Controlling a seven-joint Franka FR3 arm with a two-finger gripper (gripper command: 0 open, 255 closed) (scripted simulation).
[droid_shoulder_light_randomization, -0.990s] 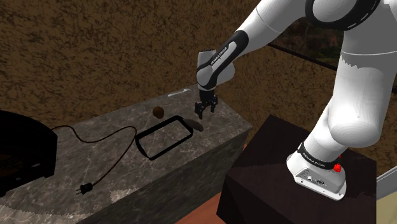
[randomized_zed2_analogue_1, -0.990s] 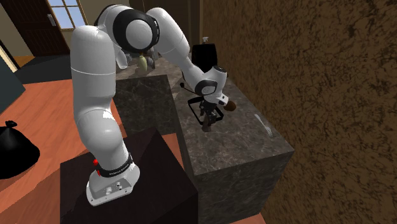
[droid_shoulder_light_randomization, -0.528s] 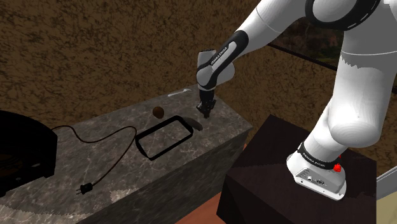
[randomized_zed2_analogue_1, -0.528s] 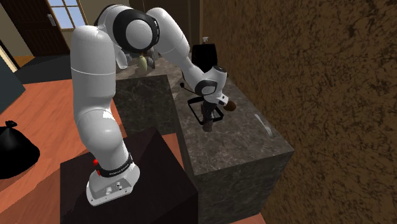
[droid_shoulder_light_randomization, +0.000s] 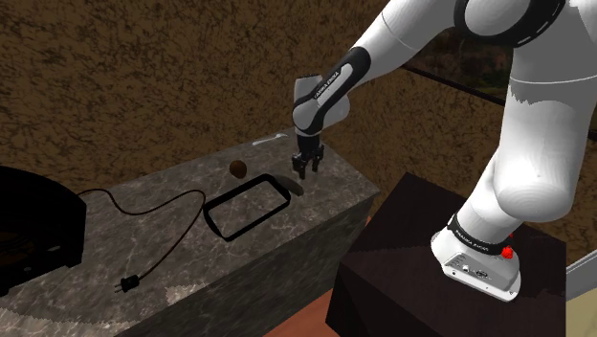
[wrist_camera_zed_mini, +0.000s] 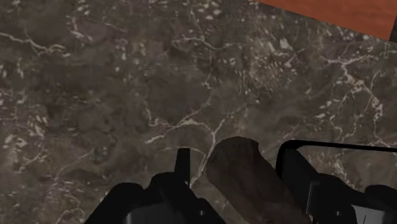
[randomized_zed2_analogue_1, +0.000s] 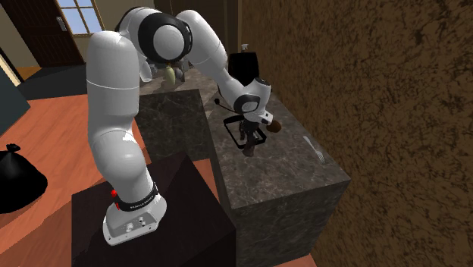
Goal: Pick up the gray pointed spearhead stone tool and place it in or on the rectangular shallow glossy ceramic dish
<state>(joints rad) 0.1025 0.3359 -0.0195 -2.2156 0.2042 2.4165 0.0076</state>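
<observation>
Dish (droid_shoulder_light_randomization: 215,222) on countertop (droid_shoulder_light_randomization: 191,260), spearhead (droid_shoulder_light_randomization: 292,186) just beside its end.

The desk (wrist_camera_zed_mini: 127,95) is dark grey-brown marble veined with white. The spearhead (wrist_camera_zed_mini: 245,178) is mottled grey-brown. The dish (droid_shoulder_light_randomization: 247,209) has a black rim. The pincer (droid_shoulder_light_randomization: 306,172) is all black, on a white arm (droid_shoulder_light_randomization: 402,38) with dark joints. The wall (droid_shoulder_light_randomization: 143,77) is speckled brown and the floor (randomized_zed2_analogue_1: 61,144) orange-red.
</observation>
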